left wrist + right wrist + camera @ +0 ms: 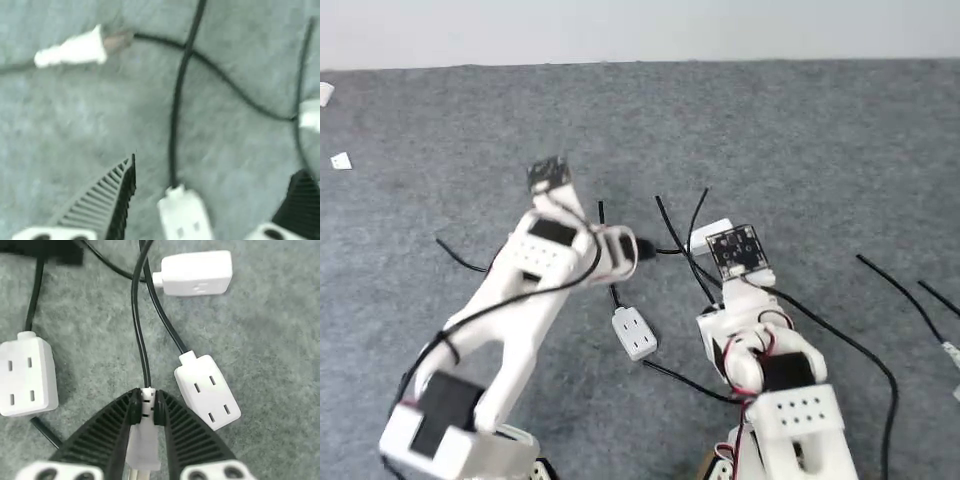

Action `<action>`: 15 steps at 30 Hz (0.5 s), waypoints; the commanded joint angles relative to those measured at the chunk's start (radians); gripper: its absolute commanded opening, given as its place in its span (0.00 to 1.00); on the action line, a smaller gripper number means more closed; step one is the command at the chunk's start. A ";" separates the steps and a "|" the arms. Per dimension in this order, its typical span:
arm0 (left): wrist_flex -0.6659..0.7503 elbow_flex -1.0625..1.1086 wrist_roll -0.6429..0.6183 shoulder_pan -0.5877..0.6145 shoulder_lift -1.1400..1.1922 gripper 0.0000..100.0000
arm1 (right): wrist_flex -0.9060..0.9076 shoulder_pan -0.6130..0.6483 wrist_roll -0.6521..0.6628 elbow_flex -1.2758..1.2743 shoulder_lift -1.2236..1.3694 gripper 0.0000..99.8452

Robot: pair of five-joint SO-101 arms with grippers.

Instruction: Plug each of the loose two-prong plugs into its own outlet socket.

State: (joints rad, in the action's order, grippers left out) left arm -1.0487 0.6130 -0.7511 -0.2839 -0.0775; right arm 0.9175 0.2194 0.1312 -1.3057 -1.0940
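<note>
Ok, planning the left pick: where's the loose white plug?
Left wrist view: the white plug lies on the carpet ahead of the open left gripper, beyond the outlet socket.

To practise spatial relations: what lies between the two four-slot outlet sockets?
The white plug, clamped in the right gripper, and its black cord lie there, seen in the right wrist view.

grey carpeted table (800, 130) carries white outlet sockets (207, 390), black cords (175, 110) and a loose white plug (72, 48)
</note>
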 commanded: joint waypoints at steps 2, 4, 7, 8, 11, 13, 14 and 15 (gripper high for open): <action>0.140 0.262 0.034 0.006 -0.227 0.44 | -0.053 -0.005 0.018 0.109 0.156 0.02; 0.195 0.383 0.051 0.006 -0.333 0.44 | -0.056 -0.007 0.018 0.135 0.216 0.06; 0.224 0.513 0.061 -0.002 -0.493 0.44 | -0.058 -0.010 0.018 0.160 0.286 0.17; 0.224 0.529 0.060 -0.002 -0.537 0.44 | -0.058 -0.007 0.018 0.166 0.302 0.19; 0.219 0.544 0.060 -0.005 -0.626 0.44 | -0.056 -0.007 0.017 0.183 0.321 0.18; 0.219 0.541 0.060 -0.040 -0.615 0.44 | -0.054 -0.012 0.012 0.183 0.312 0.16; 0.219 0.538 0.060 -0.064 -0.594 0.44 | -0.051 -0.012 0.011 0.183 0.306 0.15; 0.222 0.529 0.060 -0.092 -0.565 0.44 | -0.051 -0.012 0.011 0.183 0.297 0.13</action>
State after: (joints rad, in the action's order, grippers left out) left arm -0.8508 1.1592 -0.6989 -0.3176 -0.6559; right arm 0.8807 0.2194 0.1358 -1.1815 -0.7810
